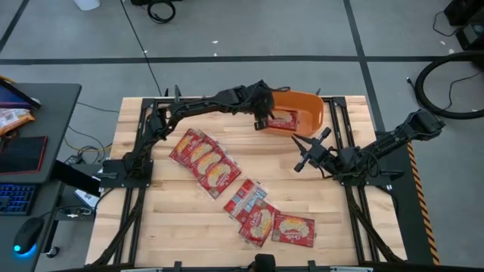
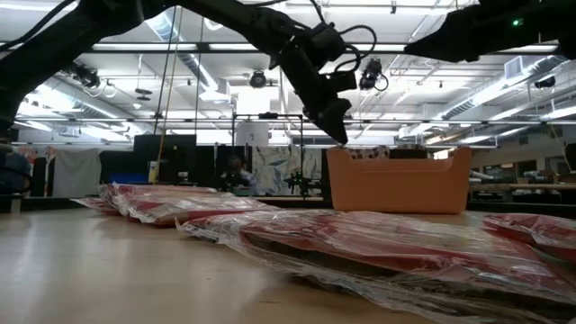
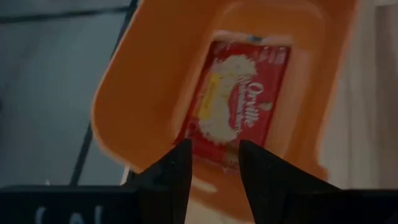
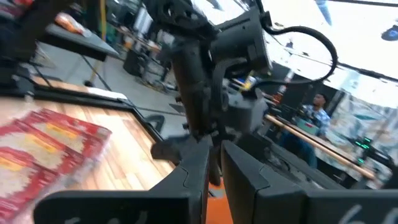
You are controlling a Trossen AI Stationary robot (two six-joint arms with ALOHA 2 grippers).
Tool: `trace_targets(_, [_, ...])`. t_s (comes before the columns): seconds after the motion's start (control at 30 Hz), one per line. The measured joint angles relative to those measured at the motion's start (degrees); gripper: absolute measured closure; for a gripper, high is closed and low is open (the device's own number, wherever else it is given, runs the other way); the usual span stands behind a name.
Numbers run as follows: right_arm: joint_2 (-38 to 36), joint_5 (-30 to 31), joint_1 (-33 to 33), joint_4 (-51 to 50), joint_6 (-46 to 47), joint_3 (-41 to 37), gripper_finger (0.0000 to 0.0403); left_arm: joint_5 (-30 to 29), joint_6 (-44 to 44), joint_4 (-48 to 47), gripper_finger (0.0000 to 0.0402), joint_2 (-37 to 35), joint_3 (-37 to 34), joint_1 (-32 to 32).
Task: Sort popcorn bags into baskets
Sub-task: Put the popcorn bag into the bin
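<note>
The orange tub (image 1: 308, 104) stands at the table's far edge, right of centre. One red popcorn bag (image 1: 283, 119) lies flat on its floor, and the left wrist view shows this bag (image 3: 239, 102) inside the tub (image 3: 143, 93). My left gripper (image 1: 261, 115) hovers open over the tub's left end; in the low view it (image 2: 340, 133) is just above the rim (image 2: 396, 153). Several more bags lie overlapping on the table (image 1: 203, 159), with others nearer the front (image 1: 261, 215). My right gripper (image 1: 302, 155) waits shut to the right of the bags, pointing toward the tub.
A desk to the left of the table holds a crinkled orange snack bag (image 1: 11, 117), a keyboard and a mouse. There is bare wood at the table's near left (image 1: 166, 219) and between the tub and the bag rows. A person (image 4: 317, 112) stands in the room behind.
</note>
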Motion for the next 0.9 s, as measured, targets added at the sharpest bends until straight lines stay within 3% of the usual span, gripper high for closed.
trace_targets(0.1, [0.0, -3.0, -1.0, 0.1, 1.1, 0.0, 0.0355, 0.2, -1.2, 0.6, 0.0264, 1.0, -0.2, 0.1])
trace_targets(0.23, [0.2, -1.6, -1.6, -0.5, 1.4, 0.0, 0.0355, 0.4, -0.2, -5.0, 0.0264, 0.9, -0.3, 0.1])
trace_targets(0.5, [0.2, -1.6, -2.6, -1.2, 1.9, 0.0, 0.0355, -5.5, 0.1, -14.4, 0.0264, 0.4, -0.3, -1.0])
trace_targets(0.7, [0.3, -1.7, -2.6, -1.2, 2.0, 0.0, 0.0355, -10.6, 3.1, -14.0, 0.0264, 0.4, -0.3, -0.9])
trace_targets(0.9, [0.3, -1.7, -2.6, -1.2, 2.0, 0.0, 0.0355, -11.0, 4.7, -13.6, 0.0264, 0.4, -0.3, -0.9])
